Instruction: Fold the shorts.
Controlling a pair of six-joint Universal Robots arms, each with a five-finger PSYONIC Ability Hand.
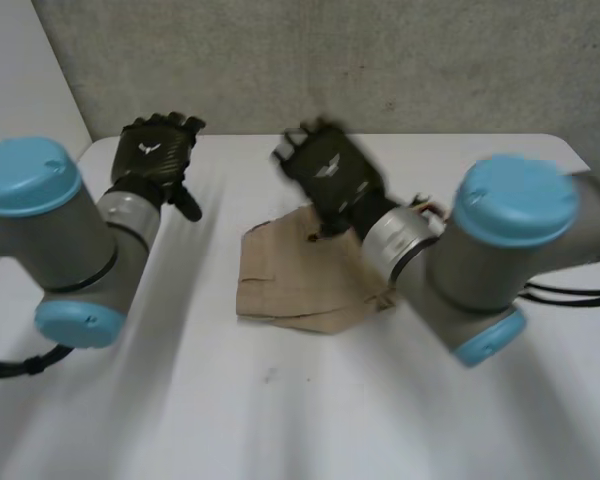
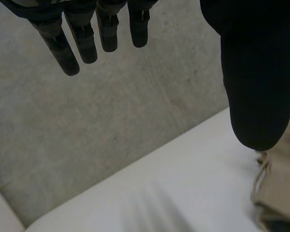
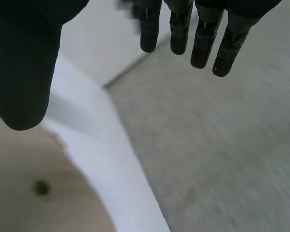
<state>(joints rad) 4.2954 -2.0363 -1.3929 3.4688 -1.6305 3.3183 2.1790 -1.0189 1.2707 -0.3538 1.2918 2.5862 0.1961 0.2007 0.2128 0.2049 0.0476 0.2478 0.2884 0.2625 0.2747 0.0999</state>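
One shorts [image 1: 292, 280] (tan), two robot hands [image 1: 160, 150] [image 1: 327, 168].

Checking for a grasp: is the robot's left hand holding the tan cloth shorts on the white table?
No, the left hand is open and empty, apart from the shorts.

Open white table [image 1: 280, 410] around the shorts [image 1: 290, 282], grey wall [image 1: 330, 60] behind.

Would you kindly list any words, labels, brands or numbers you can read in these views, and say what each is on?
There is no readable text.
Left hand: pale emblem on its back, too blurred to read.
Right hand: a similar pale emblem, also unreadable.
Shorts: plain tan cloth, nothing written.
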